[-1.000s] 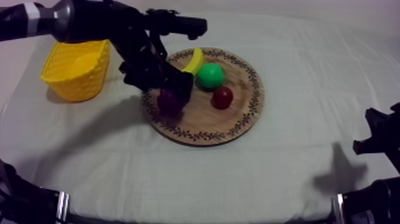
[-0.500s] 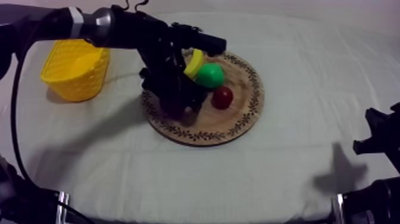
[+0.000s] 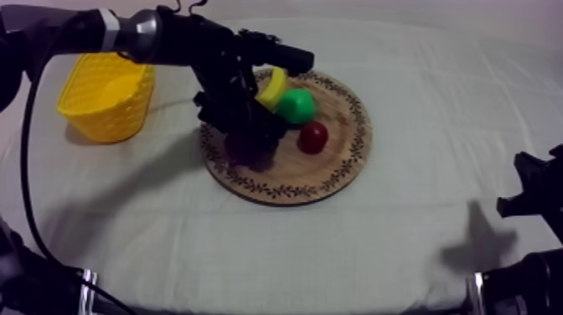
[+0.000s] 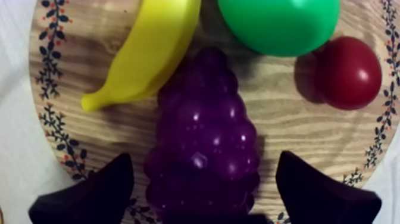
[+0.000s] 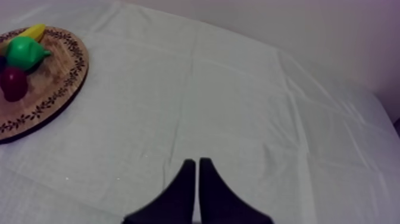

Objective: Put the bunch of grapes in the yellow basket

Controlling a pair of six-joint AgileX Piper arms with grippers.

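Note:
The purple bunch of grapes (image 4: 202,143) lies on the round wooden board (image 4: 286,128), its tip beside the banana (image 4: 149,53). My left gripper (image 4: 202,164) is open and straddles the bunch. One black finger (image 4: 98,193) stands on each side with a small gap to the fruit. From above, the left gripper (image 3: 251,138) is low over the board's (image 3: 335,172) left half and covers most of the grapes. The yellow basket (image 3: 107,96) stands at the far left of the table. My right gripper (image 5: 197,173) is shut on nothing, over bare cloth.
A green pear (image 3: 296,106) and a small red fruit (image 3: 314,136) sit on the board just right of the left gripper, with the banana (image 3: 272,86) behind it. The right arm (image 3: 536,197) rests at the table's right edge. Bare cloth lies between board and basket.
My left arm has swung further over the board and come down on the grapes, which were already partly hidden under the gripper a second ago. The right arm has stayed put.

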